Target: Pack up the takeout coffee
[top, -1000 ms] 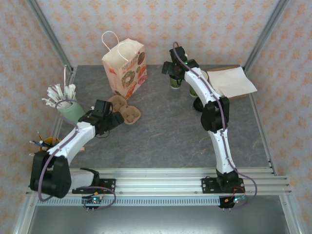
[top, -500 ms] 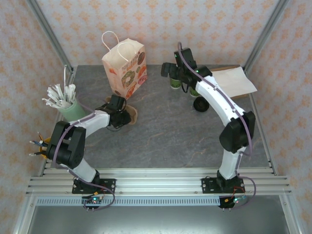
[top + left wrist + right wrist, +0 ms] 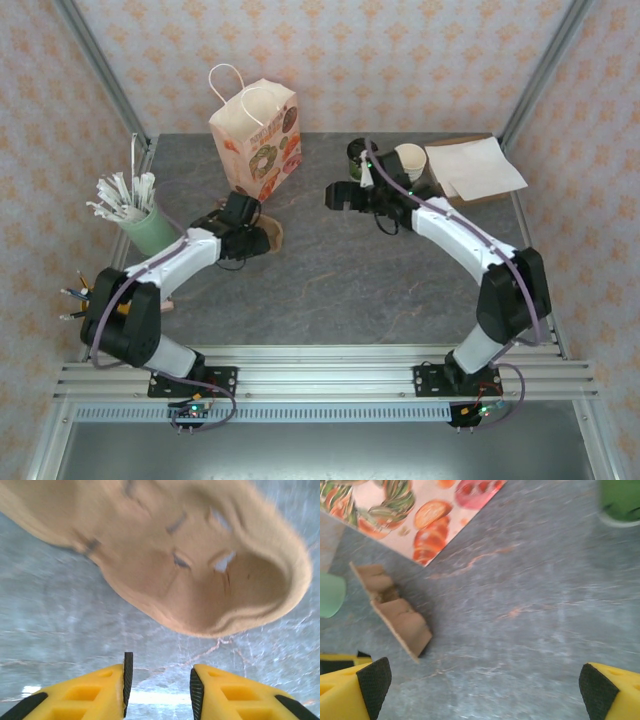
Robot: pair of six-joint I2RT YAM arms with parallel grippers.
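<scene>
Swung away from the rear, the right gripper (image 3: 482,680) is spread wide and empty; the coffee cup (image 3: 357,157) is left standing there. Readying the carrier (image 3: 200,580) is judged the step in hand: its rim must next be pinched by the part-opened, empty left gripper (image 3: 160,672).

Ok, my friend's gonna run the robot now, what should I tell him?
Left gripper: open, empty, just short of the carrier.
Right gripper: wide open, empty, over bare table between carrier and cup.
Cup: standing at the back of the table, nothing gripping it.
Bag: upright at the back left, beside the carrier.
Done: nothing packed yet.
Left: grab the cup and pack it, probably carrier first, then bag.
</scene>
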